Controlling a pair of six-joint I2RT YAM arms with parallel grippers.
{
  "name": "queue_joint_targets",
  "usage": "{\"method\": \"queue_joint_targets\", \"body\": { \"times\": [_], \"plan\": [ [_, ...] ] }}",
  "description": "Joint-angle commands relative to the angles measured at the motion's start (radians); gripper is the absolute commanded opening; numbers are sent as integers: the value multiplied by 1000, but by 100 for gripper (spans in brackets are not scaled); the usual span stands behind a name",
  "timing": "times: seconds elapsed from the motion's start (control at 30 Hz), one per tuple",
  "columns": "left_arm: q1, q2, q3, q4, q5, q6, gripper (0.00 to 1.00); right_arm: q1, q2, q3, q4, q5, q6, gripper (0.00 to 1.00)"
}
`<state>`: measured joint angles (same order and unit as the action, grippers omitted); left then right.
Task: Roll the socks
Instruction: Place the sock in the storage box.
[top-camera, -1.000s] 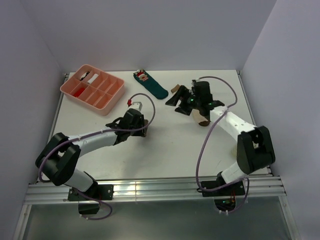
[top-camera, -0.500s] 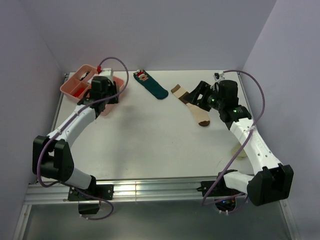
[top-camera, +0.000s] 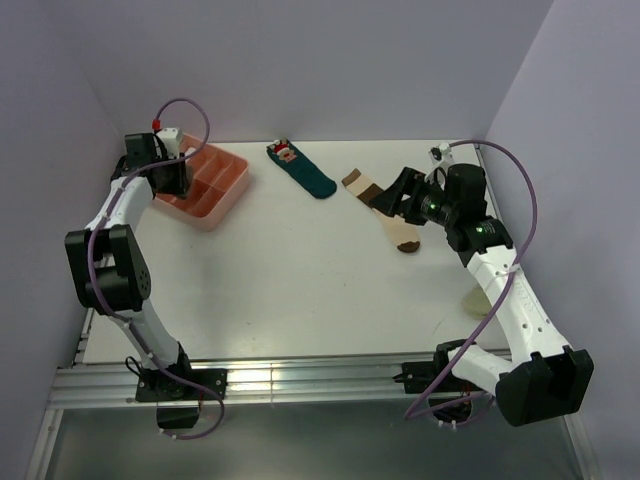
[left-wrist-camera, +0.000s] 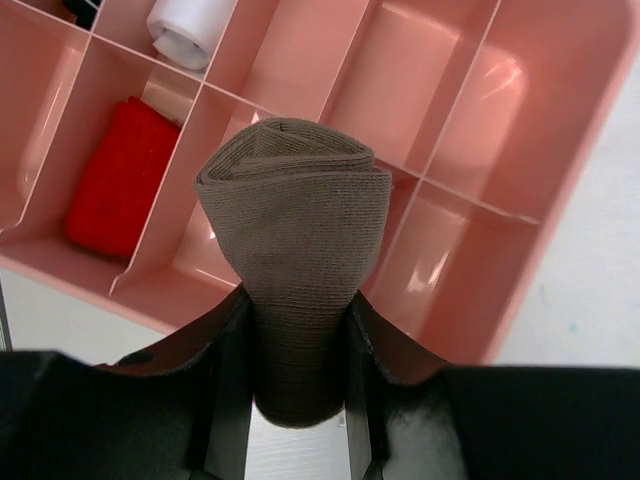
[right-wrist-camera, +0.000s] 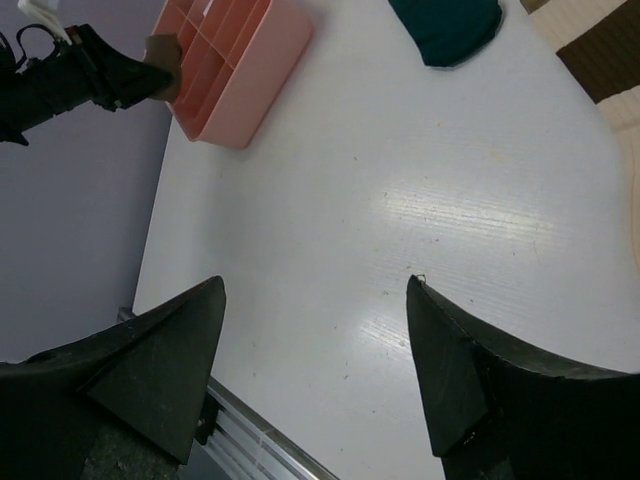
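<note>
Left jaws clamp the rolled tan sock (left-wrist-camera: 290, 250) above the tray (left-wrist-camera: 560, 150). Right jaws stand released over the table (top-camera: 300, 290), near the banded sock (top-camera: 398, 230).

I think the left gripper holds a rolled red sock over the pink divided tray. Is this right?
The colour is wrong: the left wrist view shows the left gripper holding a rolled tan-brown sock over the pink divided tray. The red thing lies in a compartment.
</note>
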<state>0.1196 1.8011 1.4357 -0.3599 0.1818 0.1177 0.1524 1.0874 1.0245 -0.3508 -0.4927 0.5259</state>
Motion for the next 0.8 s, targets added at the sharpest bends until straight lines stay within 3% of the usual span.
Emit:
{"method": "queue_joint_targets", "body": {
  "times": [0.0, 0.57, 0.77],
  "plan": [
    [8, 29, 68, -40, 104, 109, 1, -11, -17, 14, -2, -26, -35, 79],
    [8, 237, 192, -122, 76, 175, 1, -45, -6, -17, 29, -66, -18, 79],
    [8, 277, 206, -148, 74, 185, 13, -51, -6, -30, 35, -69, -18, 79]
  ]
}}
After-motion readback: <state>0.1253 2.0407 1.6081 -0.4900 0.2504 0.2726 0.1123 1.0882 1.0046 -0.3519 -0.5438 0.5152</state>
